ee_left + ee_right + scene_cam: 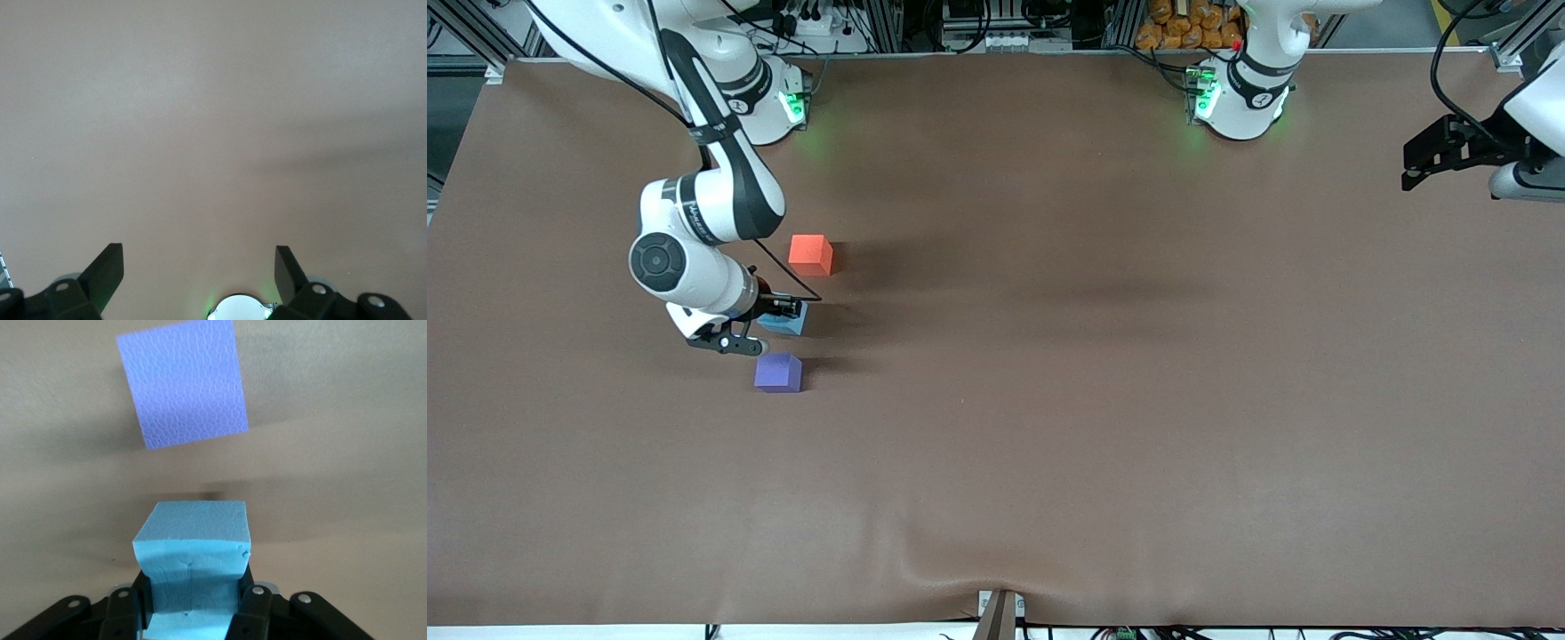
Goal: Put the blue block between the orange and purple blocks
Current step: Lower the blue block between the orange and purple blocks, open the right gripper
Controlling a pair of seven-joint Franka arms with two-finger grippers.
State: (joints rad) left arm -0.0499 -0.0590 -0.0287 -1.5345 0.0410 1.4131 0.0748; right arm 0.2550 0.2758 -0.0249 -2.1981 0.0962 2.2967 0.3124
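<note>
- The right tool (775,313) is clamped on the blue block (786,318); the right wrist view shows both fingers (252,603) pressed against opposite side faces of the block (191,550), the upper half standing proud of the pads.
- The blue block appears between the orange block (811,254) and the purple block (778,372); seen from the front camera the orange block lies at about 12 o'clock from it and the purple block at about 6 o'clock; whether the blue block rests on the worktop (1103,373) or hangs just above it cannot be told.
- The three blocks appear apart from one another, none touching.
- Handling, as judged: the blue block looks like cut foam, matte and finely grained, so likely very light and slightly yielding; a small dent at one top edge in the right wrist view suggests the surface marks easily; the matte skin should grip well and slipping seems unlikely.
- Hold, as judged: the flat opposite side faces, squarely and near mid-height, are the proper place; gentle closing force should suffice, since a hard squeeze may deform the foam; being so light, the block may stick to a pad or shift on release.
- The purple block (183,385) shows the same grained skin, so a nudge would probably slide it.
- The left tool (1436,153) waits aloft over the worktop edge at the left arm's end; its fingers (103,273) stand wide apart with nothing between them.
</note>
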